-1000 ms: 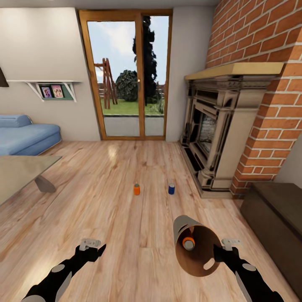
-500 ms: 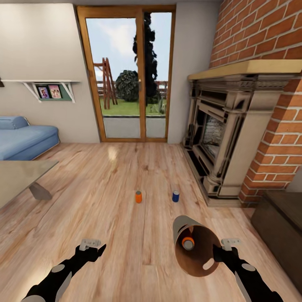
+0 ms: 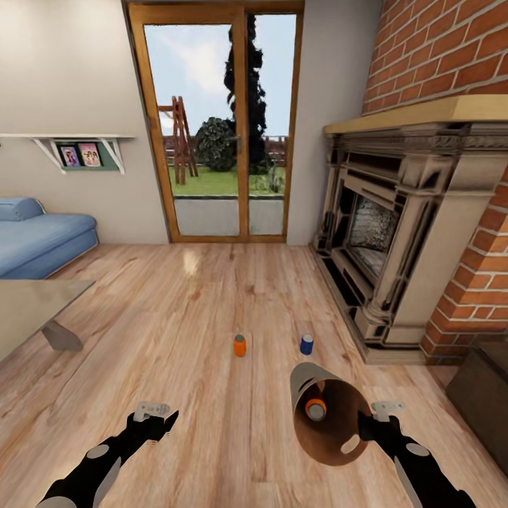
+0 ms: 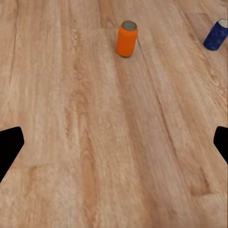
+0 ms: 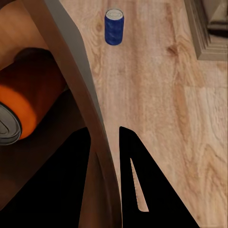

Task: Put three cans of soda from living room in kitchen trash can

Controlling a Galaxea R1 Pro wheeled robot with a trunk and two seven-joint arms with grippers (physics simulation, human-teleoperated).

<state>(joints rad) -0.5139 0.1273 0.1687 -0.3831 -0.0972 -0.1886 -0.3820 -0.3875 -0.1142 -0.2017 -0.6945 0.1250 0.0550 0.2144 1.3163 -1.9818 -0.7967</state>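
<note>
My right pincer [image 3: 367, 423] pinches the rim of the tash can [image 3: 328, 413], one finger inside the wall and one outside; the bin is tilted, mouth toward me, with one orange can [image 3: 316, 408] lying inside it. My left pincer [image 3: 156, 415] hangs spread above the wooden floor [image 3: 176, 331], holding nothing. A second orange can [image 3: 240, 345] and the blue can [image 3: 306, 344] stand upright on the floor, apart from each other, near the fireplace [image 3: 395, 233]; glass doors [image 3: 219, 127] lie beyond.
</note>
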